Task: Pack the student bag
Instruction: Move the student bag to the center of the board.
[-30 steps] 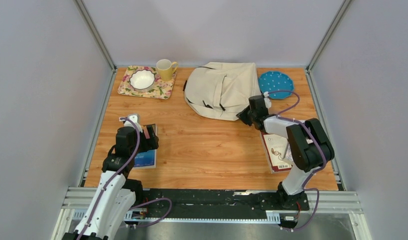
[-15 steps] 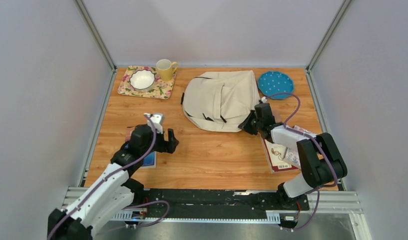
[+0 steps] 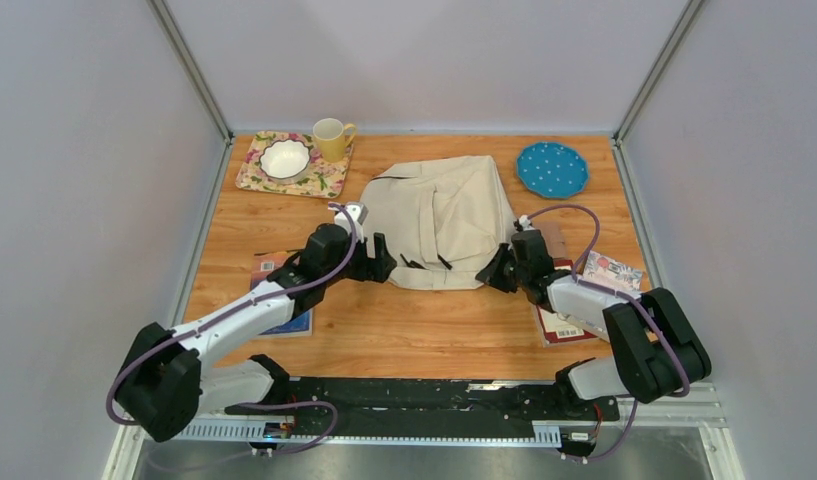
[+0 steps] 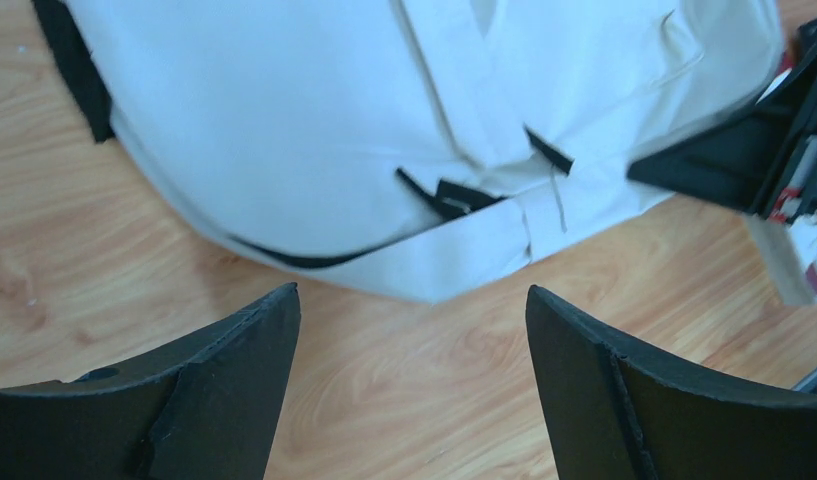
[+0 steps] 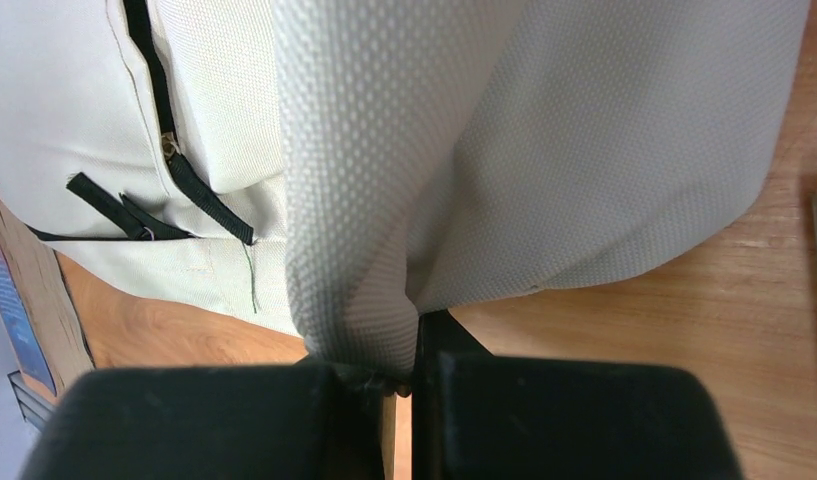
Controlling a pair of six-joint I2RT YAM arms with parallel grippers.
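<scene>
Grips a fold of the large cream soft-fabric backpack (image 3: 439,215) in the right hand (image 3: 496,270), jaws pressed together on the cloth at the near right corner. Holds the left hand (image 3: 382,260) just beside the bag's near left edge, jaws spread wide, carrying nothing and not touching the fabric. Shows the backpack lying flat at the far middle of the orange-brown wooden table (image 3: 424,320), front flap pocket up, black strap ends at the near hem, no main opening in sight. Leaves two flat books outside the bag: a blue-covered book (image 3: 289,322) near left and a red-and-white book (image 3: 559,325) partly under the right forearm.

Risks losing the pinch under a hard pull: small bite, smooth woven cloth, likely to slide out. Risks dragging the whole limp bag across the table rather than opening it, with nothing pinning it down. Could rumple the bag over the red-and-white book. May close the left hand on bare wood or on a loose strap end instead of the hem, given the slanted approach.
</scene>
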